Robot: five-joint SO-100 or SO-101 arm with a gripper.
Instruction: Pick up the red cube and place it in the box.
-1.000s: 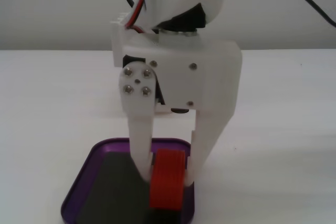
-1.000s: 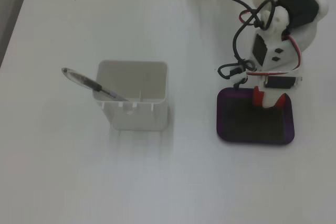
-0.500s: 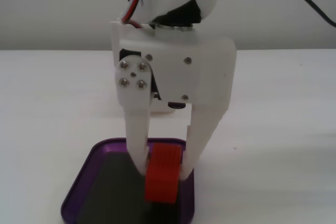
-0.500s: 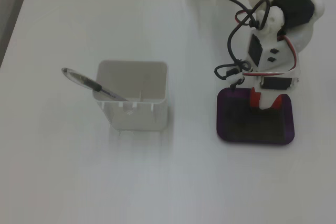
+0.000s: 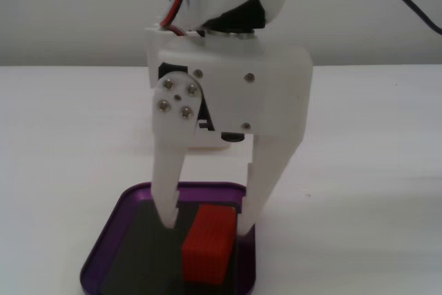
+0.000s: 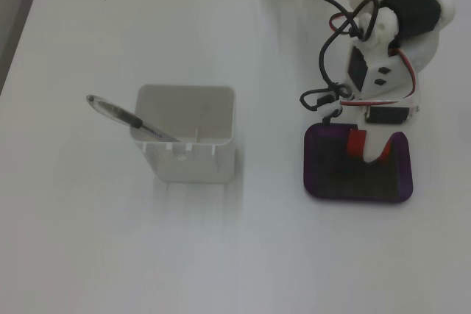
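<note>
In a fixed view I see the gripper (image 5: 206, 220) at the frame's lower centre with jaws spread and not pinching, because the red cube (image 5: 209, 244) already rests on the dark floor of the box (image 5: 106, 244), so I judge it released.

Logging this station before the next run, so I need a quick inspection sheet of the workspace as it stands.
Surface: white table, bare apart from the items below.
Job's things: red cube sits on the dark floor of the purple box.
Clutter: tall white container with a pen leaning in it.
Grippers: end effector open, fingers down on either side of the cube, not clamping it.
Cables: black cable looped at the arm; red and white wires beside it.
Surroundings: plain pale wall.
</note>
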